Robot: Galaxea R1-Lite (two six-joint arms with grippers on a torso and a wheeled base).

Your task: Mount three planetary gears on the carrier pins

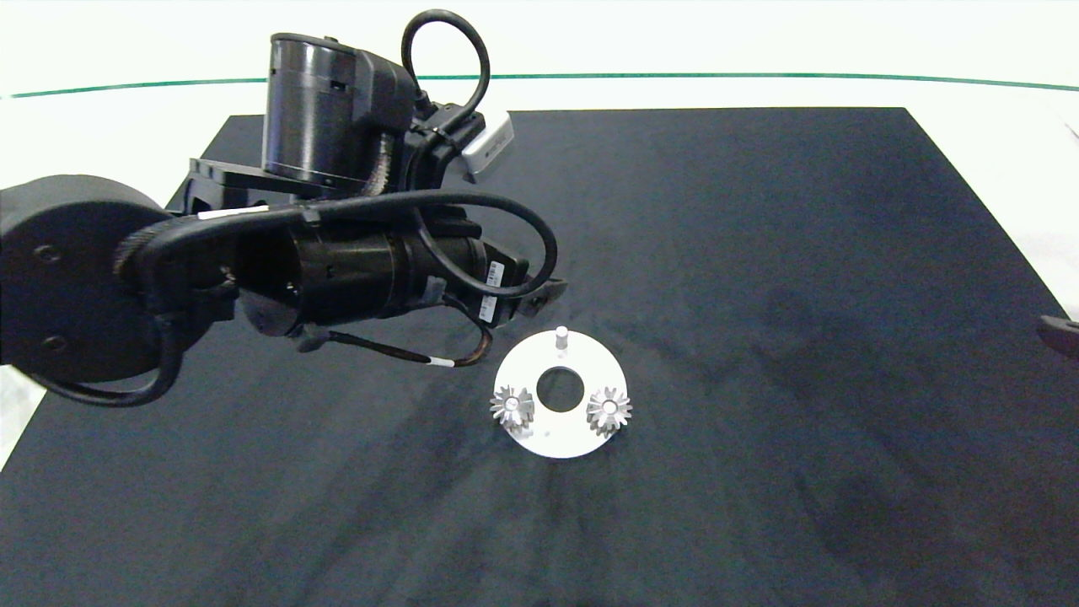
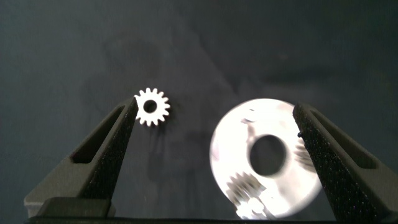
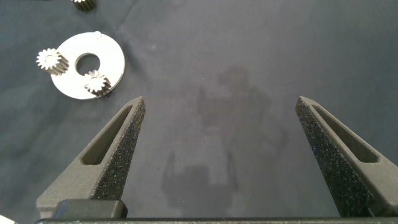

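Silvery toothed metal gear [image 2: 152, 106], third of set, lay loose on dark mat, left of centre in left wrist frame, seen beside one finger of released left gripper [image 2: 214, 134]. White round disc [image 1: 560, 394], head frame centre, carried two gears; rear pin [image 1: 561, 337] bare. Advice: centre jaws on gear before clenching. Right gripper [image 3: 221, 127] released, idle at right edge.

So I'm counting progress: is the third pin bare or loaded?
Bare. The far pin stands empty on the disc; the third gear lies flat on the mat beside the open left gripper.

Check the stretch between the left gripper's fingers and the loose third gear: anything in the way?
Nothing. In the left wrist view the loose gear lies flat on bare black mat, beside the open left gripper's finger.
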